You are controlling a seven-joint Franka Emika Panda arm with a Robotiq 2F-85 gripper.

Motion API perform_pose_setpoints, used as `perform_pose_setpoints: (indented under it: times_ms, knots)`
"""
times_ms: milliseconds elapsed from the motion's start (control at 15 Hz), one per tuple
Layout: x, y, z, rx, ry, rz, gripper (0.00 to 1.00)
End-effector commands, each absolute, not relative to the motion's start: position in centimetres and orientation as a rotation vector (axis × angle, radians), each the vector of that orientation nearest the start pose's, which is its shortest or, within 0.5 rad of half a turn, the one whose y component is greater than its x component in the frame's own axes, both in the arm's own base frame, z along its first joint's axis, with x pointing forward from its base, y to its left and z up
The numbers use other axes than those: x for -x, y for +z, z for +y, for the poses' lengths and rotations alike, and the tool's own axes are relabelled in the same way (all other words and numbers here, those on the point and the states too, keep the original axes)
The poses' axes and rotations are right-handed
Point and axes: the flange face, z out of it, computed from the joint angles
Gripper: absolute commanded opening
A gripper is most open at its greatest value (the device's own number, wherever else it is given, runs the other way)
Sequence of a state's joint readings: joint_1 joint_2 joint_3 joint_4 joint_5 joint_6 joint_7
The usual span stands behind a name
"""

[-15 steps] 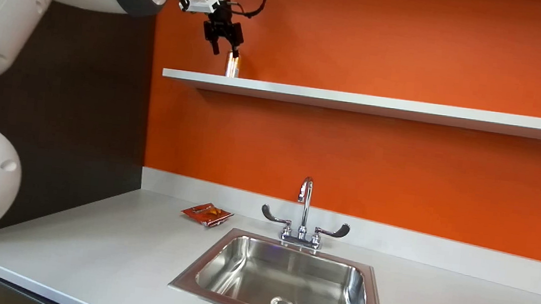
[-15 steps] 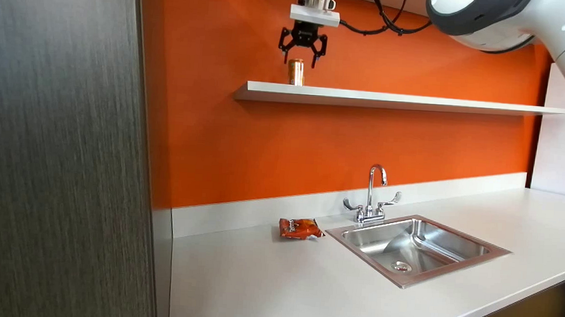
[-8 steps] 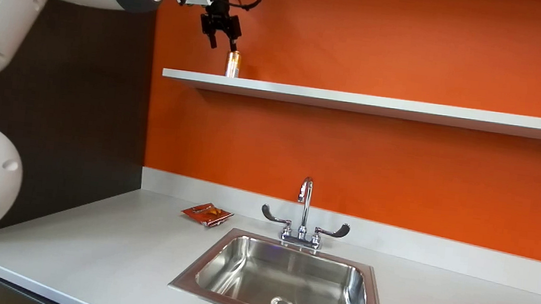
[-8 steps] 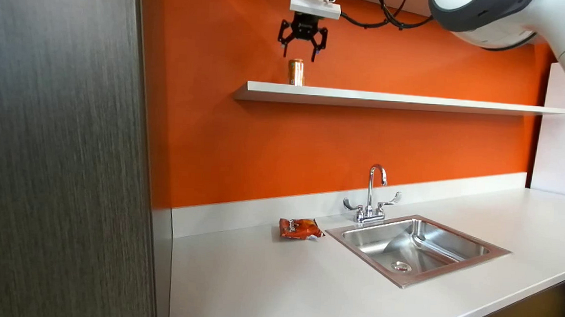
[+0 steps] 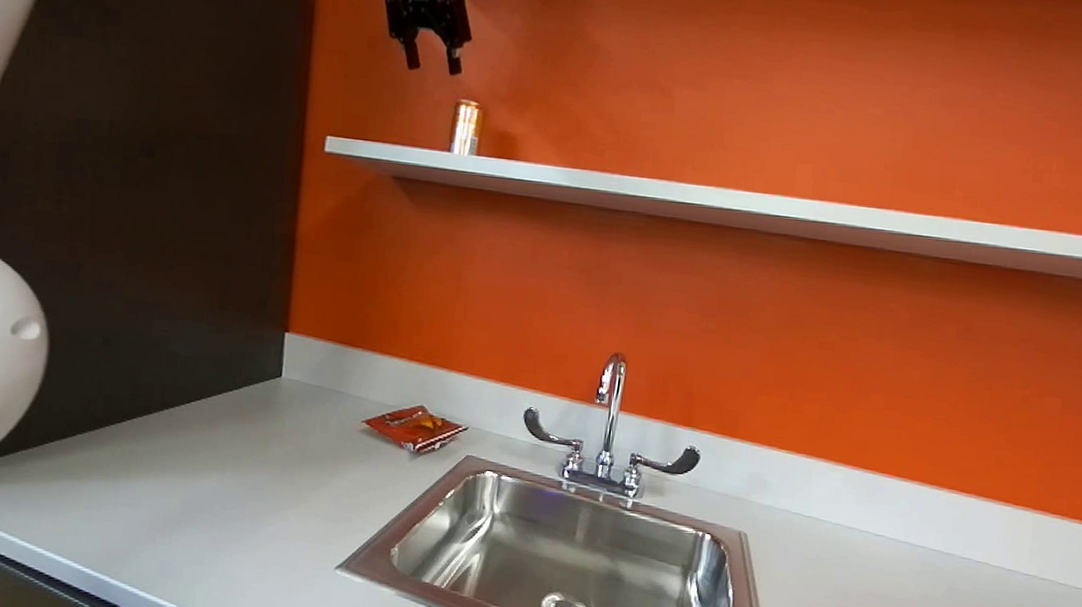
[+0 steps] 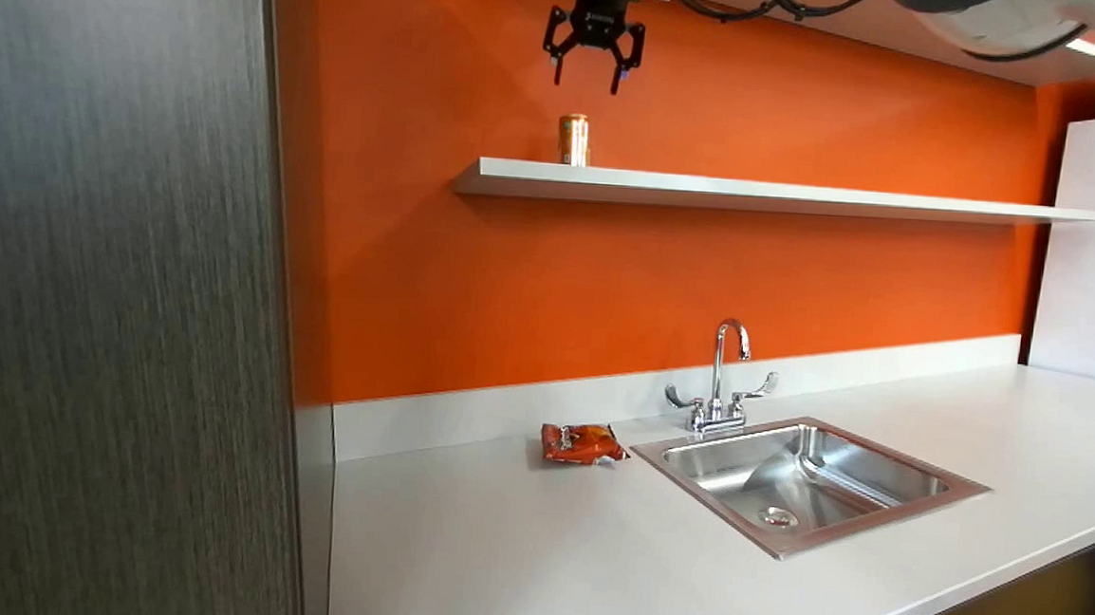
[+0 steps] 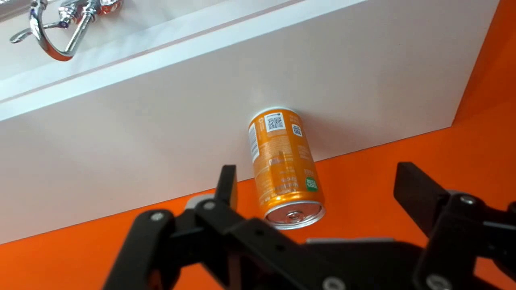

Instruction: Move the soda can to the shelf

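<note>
Tool [image 6: 586,87] is rising, gaping wide; soda can [image 7: 287,165] is standing on shelf [image 5: 713,198]; placing looking done, only retreat remaining

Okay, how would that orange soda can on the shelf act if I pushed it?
The soda can stands upright, taller than wide, so a push near its top would probably tip it. Its smooth, shiny side suggests it may be slippery to grip. Being round, it could roll along the shelf once toppled.
</note>
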State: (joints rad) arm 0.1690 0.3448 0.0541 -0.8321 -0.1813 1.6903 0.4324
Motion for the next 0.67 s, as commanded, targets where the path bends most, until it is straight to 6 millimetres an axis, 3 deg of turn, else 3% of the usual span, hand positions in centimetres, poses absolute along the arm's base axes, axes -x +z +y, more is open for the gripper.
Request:
perform_pose_setpoints:
  times_ms: [0,467,600]
  knots:
    - [-59.0,78.5,11.0,3.016,-0.789,0.359,1.0]
    - [-53.4,79.2,11.0,2.877,-0.816,0.274,1.0]
    - [-51.8,78.5,10.8,2.853,-0.804,0.266,1.0]
